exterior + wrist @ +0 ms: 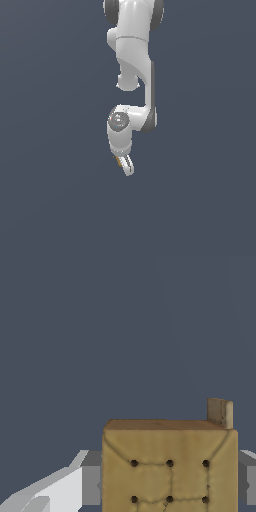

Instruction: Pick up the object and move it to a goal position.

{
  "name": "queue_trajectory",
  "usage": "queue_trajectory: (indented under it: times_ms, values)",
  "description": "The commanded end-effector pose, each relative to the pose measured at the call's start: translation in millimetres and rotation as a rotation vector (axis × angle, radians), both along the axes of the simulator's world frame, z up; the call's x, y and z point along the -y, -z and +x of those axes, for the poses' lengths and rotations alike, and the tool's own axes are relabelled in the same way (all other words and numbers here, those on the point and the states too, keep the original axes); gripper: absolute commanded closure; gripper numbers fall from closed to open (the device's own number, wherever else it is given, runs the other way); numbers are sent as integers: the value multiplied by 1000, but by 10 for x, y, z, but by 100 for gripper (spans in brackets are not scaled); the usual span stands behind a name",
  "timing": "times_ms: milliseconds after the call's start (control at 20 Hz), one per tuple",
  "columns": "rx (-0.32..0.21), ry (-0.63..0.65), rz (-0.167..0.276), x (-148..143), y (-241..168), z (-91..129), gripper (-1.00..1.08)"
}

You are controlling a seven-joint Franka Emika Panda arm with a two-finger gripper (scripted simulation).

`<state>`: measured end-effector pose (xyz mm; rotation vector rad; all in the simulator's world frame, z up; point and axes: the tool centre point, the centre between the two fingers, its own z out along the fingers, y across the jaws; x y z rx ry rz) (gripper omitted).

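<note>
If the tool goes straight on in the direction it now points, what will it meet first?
Probably nothing. The tool is shut on the tan cube, and beyond the cube the wrist view shows only plain dark grey. The way looks free, though depth against that flat background is hard to judge.

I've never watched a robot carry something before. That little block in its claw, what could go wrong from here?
1. The block sits between the fingers with nothing under it; if the grip slackens it could drop.
2. In the exterior view the claw hides nearly all of the block, so a slow slip would be hard to see from there.
3. No goal marker shows in either view, so stopping in the wrong spot is possible.
</note>
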<state>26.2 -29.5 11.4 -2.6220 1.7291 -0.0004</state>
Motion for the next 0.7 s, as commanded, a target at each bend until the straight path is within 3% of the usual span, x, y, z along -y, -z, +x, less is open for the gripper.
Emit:
queue_trajectory:
  times_ms: [0,350,650]
  values:
    - [-1,0,0,1,7,-3,108]
    - [0,0,0,85,-104,-14,108]
    - [0,0,0,364,-436,-53,108]
